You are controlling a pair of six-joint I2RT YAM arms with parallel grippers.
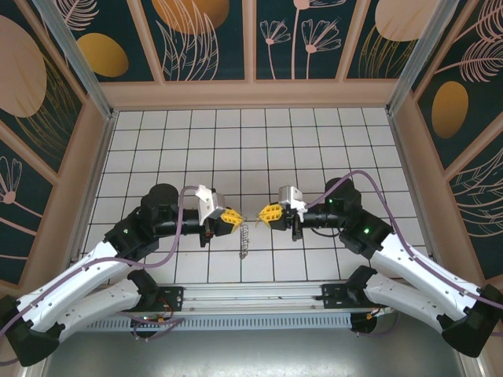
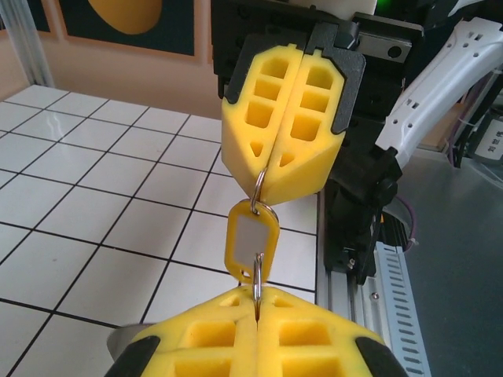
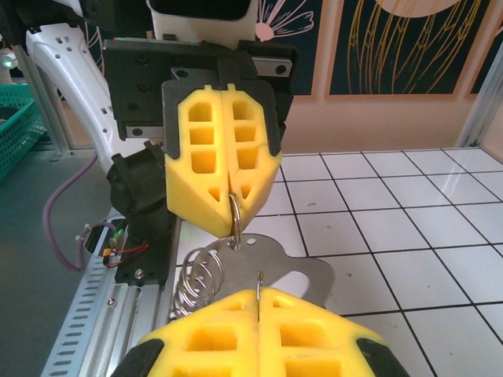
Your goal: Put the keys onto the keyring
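My left gripper [image 2: 258,297] and right gripper [image 2: 263,169] face each other a little apart over the tiles, both shut. The left one pinches a small steel keyring [image 2: 257,275]. The right one pinches a second ring [image 2: 258,188] threaded through a yellow key tag. In the right wrist view, the ring [image 3: 235,221] in my left gripper [image 3: 229,192] carries a flat silvery plate [image 3: 299,263] and a wire spiral [image 3: 196,275]; my right gripper [image 3: 259,297] holds its ring [image 3: 259,284]. From above the spiral [image 1: 244,239] dangles between them. The keys are out of view.
The white tiled floor [image 1: 236,141] stretches away behind the grippers to the painted walls [image 1: 251,39]. An aluminium rail [image 1: 259,294] runs along the near edge between the arm bases. Purple cables [image 1: 369,184] loop over both arms.
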